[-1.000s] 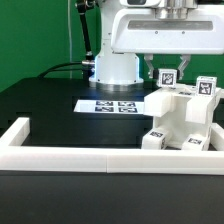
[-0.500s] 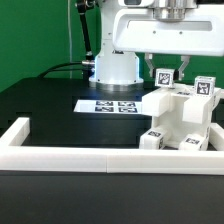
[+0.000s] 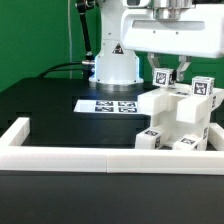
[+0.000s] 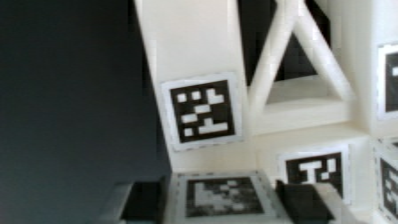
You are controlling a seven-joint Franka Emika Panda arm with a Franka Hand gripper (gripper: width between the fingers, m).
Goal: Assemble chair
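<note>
I can read no words or brand names anywhere; the only markings are black-and-white square tags and a warning triangle. Nearest me in the exterior view runs the long white border rail (image 3: 105, 157), crossing the front of the black table (image 3: 45, 105) and turning back at the exterior view's left. Just behind it, at the exterior view's right, stands the chair (image 3: 180, 120): a stepped white plastic block, chunky and boxy, with tags on several of its faces, two low ones near the rail and others on its upper blocks. Its far right side is cut off by the picture's edge.

Further back, the marker board (image 3: 108, 105) lies flat on the table with its dark tags, just beside the chair on the exterior view's left. Behind that rises the arm's white base (image 3: 117, 68), with a small warning triangle I cannot read.

Above the chair hangs the claw (image 3: 166, 70), its light grey fingers coming down to the chair's topmost tagged block. The fingers press on that block from both sides, so the claw is closed on it.

The wrist view is mostly clear. It shows white panels of the chair with about five tags, a slanted white strut against a dark gap, and dark finger pads at the picture's edge, a little soft.
</note>
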